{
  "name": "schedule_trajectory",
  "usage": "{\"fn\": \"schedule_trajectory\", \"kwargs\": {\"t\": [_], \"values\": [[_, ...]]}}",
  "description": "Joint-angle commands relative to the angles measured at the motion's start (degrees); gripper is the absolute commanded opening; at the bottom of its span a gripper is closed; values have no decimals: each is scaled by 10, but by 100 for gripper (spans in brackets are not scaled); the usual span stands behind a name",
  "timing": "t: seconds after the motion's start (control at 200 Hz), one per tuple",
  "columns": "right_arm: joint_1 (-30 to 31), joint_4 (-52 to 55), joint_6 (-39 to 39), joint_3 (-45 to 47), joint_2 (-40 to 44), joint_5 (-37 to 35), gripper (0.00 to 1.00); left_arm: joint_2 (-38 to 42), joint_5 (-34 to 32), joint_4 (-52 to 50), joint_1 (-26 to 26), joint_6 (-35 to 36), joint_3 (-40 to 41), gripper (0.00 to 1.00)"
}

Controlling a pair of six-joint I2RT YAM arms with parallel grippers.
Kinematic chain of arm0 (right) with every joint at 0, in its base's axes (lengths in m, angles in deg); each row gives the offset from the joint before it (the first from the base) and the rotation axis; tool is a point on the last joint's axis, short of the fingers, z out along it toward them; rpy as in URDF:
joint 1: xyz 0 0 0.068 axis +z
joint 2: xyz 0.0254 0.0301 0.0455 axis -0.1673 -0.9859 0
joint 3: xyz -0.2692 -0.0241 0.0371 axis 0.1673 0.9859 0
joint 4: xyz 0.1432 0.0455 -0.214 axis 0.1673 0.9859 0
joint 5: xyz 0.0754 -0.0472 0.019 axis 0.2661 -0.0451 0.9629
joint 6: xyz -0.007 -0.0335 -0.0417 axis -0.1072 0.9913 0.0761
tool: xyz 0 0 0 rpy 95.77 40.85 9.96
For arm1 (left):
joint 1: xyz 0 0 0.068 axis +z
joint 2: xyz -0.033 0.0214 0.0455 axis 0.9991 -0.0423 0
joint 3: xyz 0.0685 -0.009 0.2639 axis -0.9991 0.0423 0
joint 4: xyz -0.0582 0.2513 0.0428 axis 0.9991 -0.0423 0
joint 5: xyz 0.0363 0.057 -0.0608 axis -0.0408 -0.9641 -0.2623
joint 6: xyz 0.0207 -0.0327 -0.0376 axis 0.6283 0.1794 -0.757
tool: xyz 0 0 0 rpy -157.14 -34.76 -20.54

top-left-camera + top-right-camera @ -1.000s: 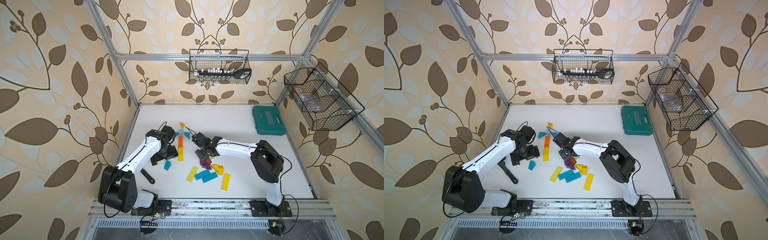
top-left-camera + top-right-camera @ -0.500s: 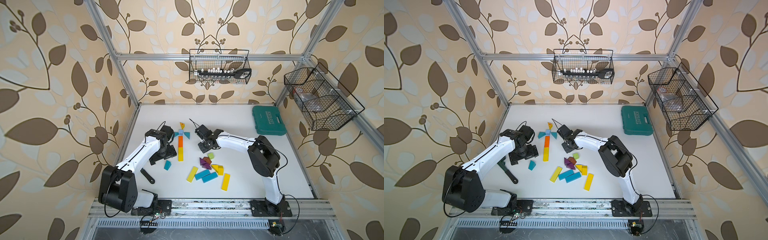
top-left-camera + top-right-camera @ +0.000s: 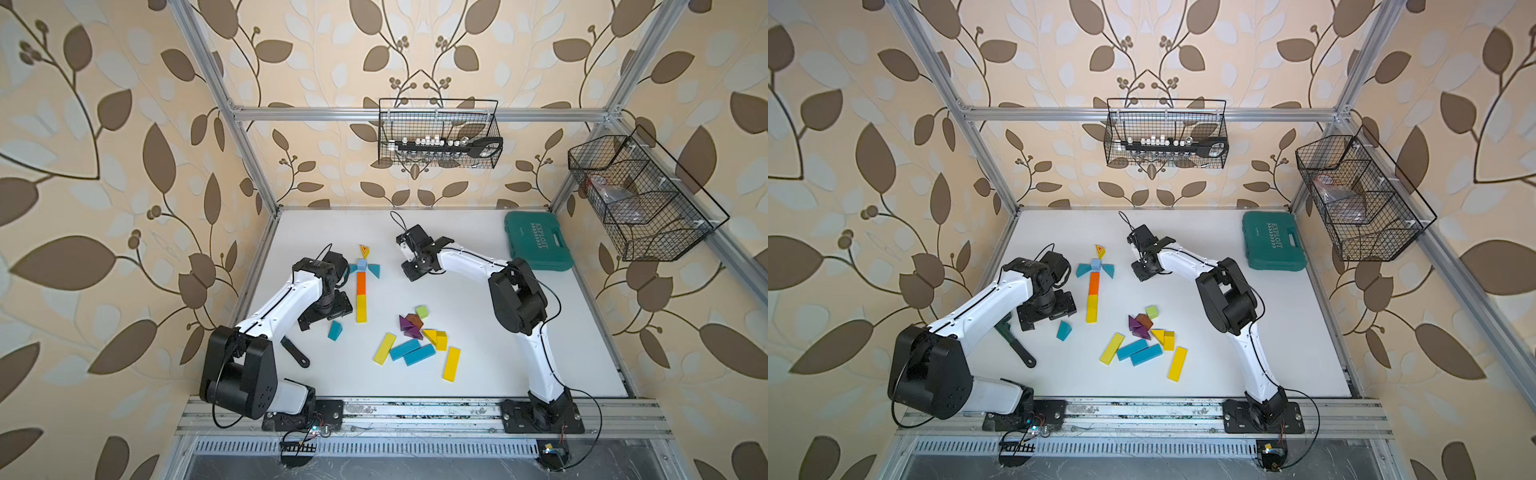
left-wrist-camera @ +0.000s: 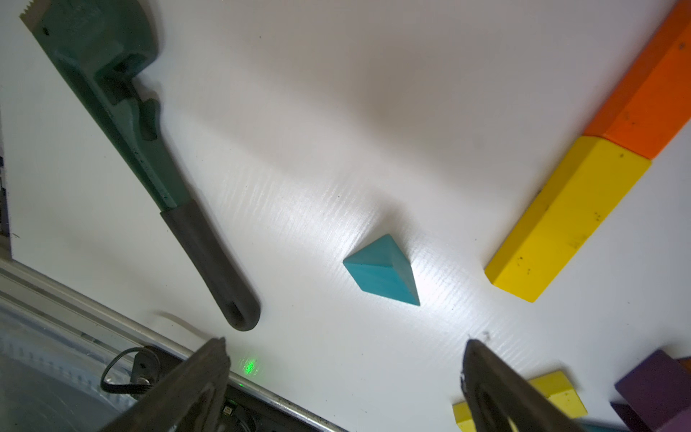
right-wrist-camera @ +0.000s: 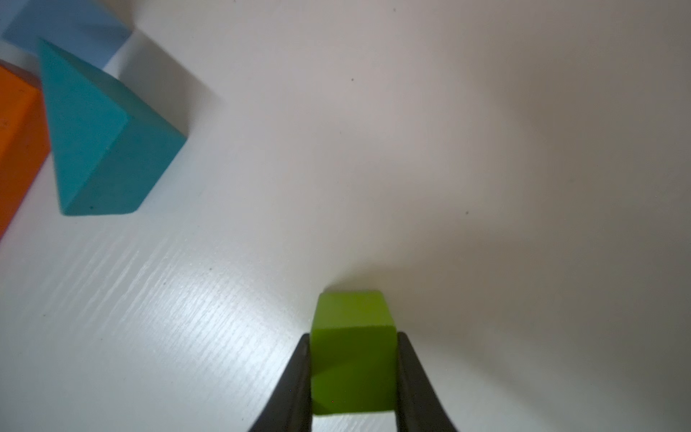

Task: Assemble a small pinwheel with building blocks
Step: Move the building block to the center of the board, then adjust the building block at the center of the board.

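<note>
1. The right end effector (image 5: 353,336) is squeezed narrow on a green cube (image 5: 353,310), w/ one finger on each side. Can't tell if the cube touches the surface (image 3: 395,382) or sits just above it.
2. That cube is off to one side of the pinwheel shape, apart from it. The nearest piece in the right wrist view is a teal wedge (image 5: 101,142), w/ a light-blue cube (image 5: 71,26) & an orange bar (image 5: 18,149) next to it.
3. Pinwheel shape in both top views: a yellow bar (image 3: 361,308) & the orange bar lie end to end in a line. The light-blue cube is at the far end. The teal wedge is on one side of it & a second teal wedge (image 3: 352,268) on the other. A yellow wedge (image 3: 364,250) lies just past the cube.
4. The left end effector (image 4: 344,342) is wide open & holds nothing. It hangs near a loose teal wedge (image 4: 381,271), not touching it.
5. Loose pile near the middle of the surface: another green cube (image 3: 421,311), purple wedges (image 3: 405,322), a brown wedge (image 3: 414,320), blue bars (image 3: 405,349) & more yellow bars (image 3: 451,363).
6. A wrench (image 4: 149,149) lies by the left arm. A teal tool case (image 3: 538,241) sits at the far corner, well apart from the blocks.
</note>
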Motion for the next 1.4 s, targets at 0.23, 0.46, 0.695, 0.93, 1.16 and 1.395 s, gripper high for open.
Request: {"fn": "schedule_trajectory", "kwargs": {"t": [0.23,0.46,0.695,0.93,1.16,1.395], "values": [[-15,21,79,-37,-46,72,22,29,-3,-25,45,-10,-10,99],[-15,34,89,-52,-37,60,47,24,25,-13,46,-2,-3,99],[-16,37,87,-42,13,55,63,25,59,7,45,-4,24,99],[-17,14,54,23,90,43,68,23,80,23,45,0,35,99],[-19,-4,10,104,175,46,83,12,100,47,44,3,52,98],[-19,-58,-15,197,218,84,84,-15,99,56,32,-3,52,95]]}}
